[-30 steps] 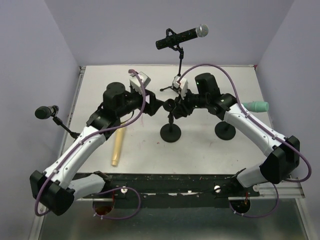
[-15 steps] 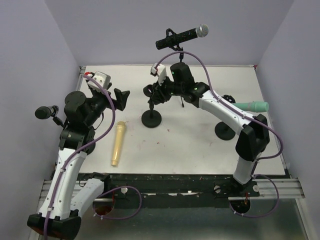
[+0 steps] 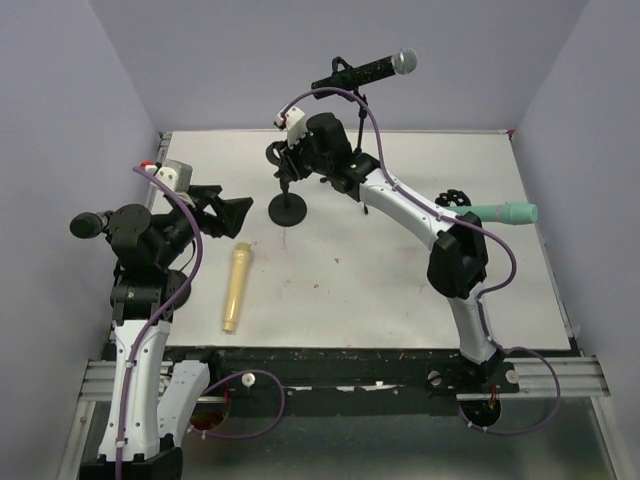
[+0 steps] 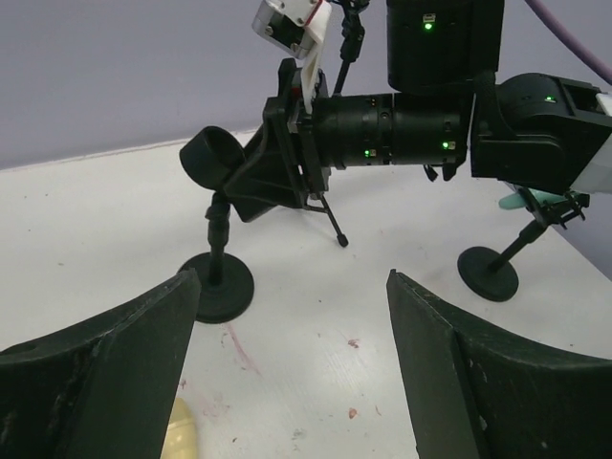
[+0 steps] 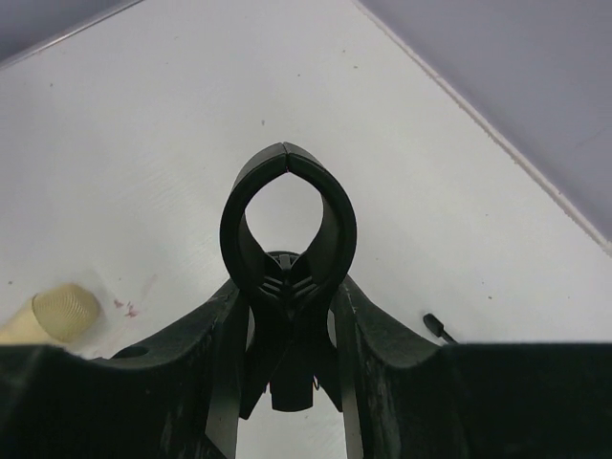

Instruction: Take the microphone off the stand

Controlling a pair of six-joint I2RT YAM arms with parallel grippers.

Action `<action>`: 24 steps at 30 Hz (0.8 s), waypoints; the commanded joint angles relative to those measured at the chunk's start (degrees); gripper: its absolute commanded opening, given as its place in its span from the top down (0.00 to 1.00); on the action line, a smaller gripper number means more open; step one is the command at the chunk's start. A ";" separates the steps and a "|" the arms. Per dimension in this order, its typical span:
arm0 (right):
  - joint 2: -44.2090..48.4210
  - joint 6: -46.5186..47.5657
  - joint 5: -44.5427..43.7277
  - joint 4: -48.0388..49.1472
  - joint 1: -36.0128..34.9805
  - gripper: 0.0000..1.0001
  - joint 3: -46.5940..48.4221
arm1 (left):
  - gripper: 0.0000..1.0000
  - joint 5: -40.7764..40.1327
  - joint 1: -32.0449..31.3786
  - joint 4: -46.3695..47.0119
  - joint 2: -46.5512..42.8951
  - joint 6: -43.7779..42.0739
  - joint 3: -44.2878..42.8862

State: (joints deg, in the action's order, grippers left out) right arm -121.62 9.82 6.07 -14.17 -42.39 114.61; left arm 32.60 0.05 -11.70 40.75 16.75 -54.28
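A cream microphone [image 3: 237,288] lies loose on the white table [image 3: 400,290], left of centre; its head shows in the right wrist view [image 5: 57,314] and the left wrist view [image 4: 177,435]. My right gripper [image 3: 287,166] is shut on the neck of a small black stand [image 3: 290,208], just under its empty ring clip [image 5: 287,220]. The stand's round base [image 4: 218,285] rests on the table at the back left. My left gripper [image 3: 225,207] is open and empty, above the table left of the stand, jaws wide apart [image 4: 292,287].
A black microphone with a silver head [image 3: 365,70] sits on a tripod stand at the back. A teal microphone [image 3: 505,212] is on a stand at the right, its base [image 4: 488,273] near my right arm. Another black microphone [image 3: 90,224] is at the left edge.
My right arm has carried the empty stand from the table's middle to the back left. My left arm has drawn back to the left, open, away from the stand.
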 commanded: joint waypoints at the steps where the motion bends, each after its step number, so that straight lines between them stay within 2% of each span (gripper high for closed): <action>1: -4.14 -1.83 -4.57 5.21 -0.32 0.99 6.93 | 0.14 3.96 0.91 1.42 0.03 2.58 0.93; 2: -4.84 -1.74 -4.57 5.38 -0.32 0.99 7.55 | 0.14 4.22 1.00 1.60 0.29 2.84 0.85; 4: -5.99 -1.65 -4.57 5.74 -0.32 0.92 8.52 | 0.14 5.01 1.00 2.21 0.64 3.37 0.76; 6: -6.69 -1.82 -5.09 5.47 -0.32 0.81 9.23 | 0.14 5.54 1.00 2.74 0.99 3.64 0.58; 9: -6.61 -2.62 -5.36 4.60 -0.32 0.57 9.85 | 0.14 5.63 1.09 2.57 1.52 3.46 -0.03; 13: -3.28 -2.27 -5.10 3.63 -0.32 0.39 9.23 | 0.13 5.55 1.09 3.09 2.14 2.67 -0.47; 19: 6.73 -2.53 -5.36 1.52 -0.32 0.35 3.97 | 0.12 8.61 1.09 5.55 3.80 -0.66 -1.61; 24: 18.07 0.71 -3.17 0.99 -0.15 0.32 -7.97 | 0.13 13.97 1.09 5.47 8.45 -9.26 -6.61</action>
State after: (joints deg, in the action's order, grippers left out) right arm -113.21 7.81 2.04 -13.28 -42.39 113.54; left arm 40.14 0.75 -8.34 45.93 15.57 -55.68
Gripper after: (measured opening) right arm 0.670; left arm 0.878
